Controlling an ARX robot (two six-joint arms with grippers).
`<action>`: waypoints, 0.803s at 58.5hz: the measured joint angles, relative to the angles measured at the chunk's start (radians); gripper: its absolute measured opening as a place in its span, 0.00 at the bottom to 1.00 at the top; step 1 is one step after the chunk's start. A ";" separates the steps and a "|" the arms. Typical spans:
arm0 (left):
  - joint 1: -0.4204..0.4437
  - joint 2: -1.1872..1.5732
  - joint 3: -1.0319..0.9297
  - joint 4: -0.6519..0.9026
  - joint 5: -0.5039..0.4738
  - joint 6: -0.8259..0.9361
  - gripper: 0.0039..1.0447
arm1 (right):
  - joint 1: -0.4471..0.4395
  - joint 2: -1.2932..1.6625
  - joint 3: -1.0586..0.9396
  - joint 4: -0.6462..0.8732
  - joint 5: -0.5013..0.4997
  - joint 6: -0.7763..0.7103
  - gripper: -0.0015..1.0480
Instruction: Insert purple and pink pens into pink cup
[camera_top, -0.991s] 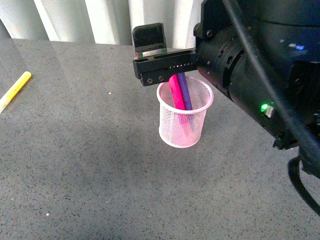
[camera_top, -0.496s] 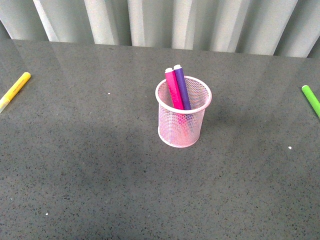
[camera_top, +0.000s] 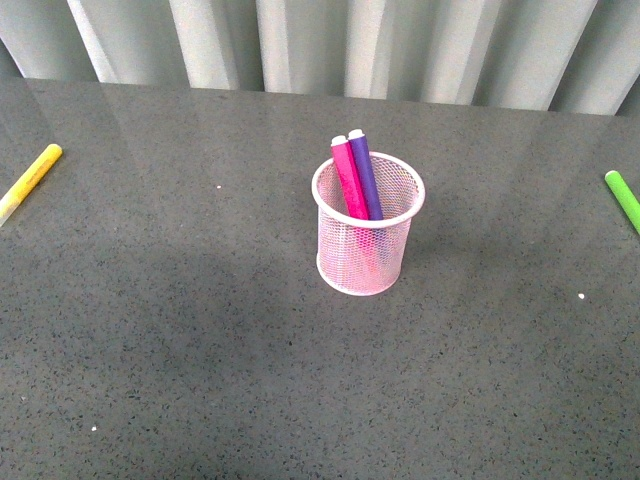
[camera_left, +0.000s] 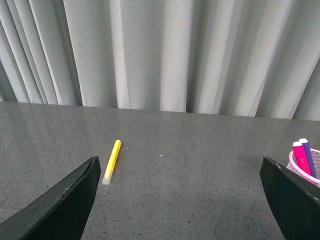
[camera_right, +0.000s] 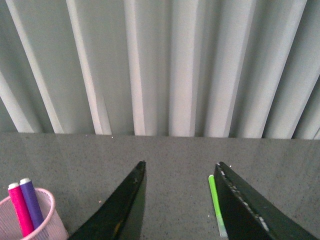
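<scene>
The left claw (camera_left: 177, 200) is seen in its wrist view with jaws spread wide apart, nothing between them. Ahead of it, nearer its left finger, the yellow pen (camera_left: 112, 161) lies flat on the table (camera_left: 200, 170); off by its right finger, the cup (camera_left: 307, 172) is cut by the frame edge, with the pink pen (camera_left: 300, 156) and purple pen (camera_left: 307, 155) standing in it.

The right claw (camera_right: 178, 200) is also held apart and empty. The green pen (camera_right: 216, 205) lies on the table just beside its right finger — partly hidden by it. The cup (camera_right: 45, 220) sits beyond its left finger, both pens upright inside.

In the front view neither claw is shown. The cup (camera_top: 368, 245) stands mid-table, upright, with the pink pen (camera_top: 349, 178) and purple pen (camera_top: 364, 175) leaning side by side against its far rim — touching each other, ends poking above the rim. The yellow pen (camera_top: 30, 181) and green pen (camera_top: 622, 199) lie at opposite edges, well apart from the cup. A pleated curtain (camera_top: 320, 45) hangs behind.
</scene>
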 joint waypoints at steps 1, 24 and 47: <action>0.000 0.000 0.000 0.000 0.000 0.000 0.94 | -0.006 -0.010 -0.007 -0.006 -0.008 -0.001 0.33; 0.000 0.000 0.000 0.000 -0.001 0.000 0.94 | -0.182 -0.284 -0.102 -0.180 -0.177 -0.007 0.03; 0.000 0.000 0.000 0.000 0.000 0.000 0.94 | -0.183 -0.447 -0.121 -0.293 -0.182 -0.007 0.03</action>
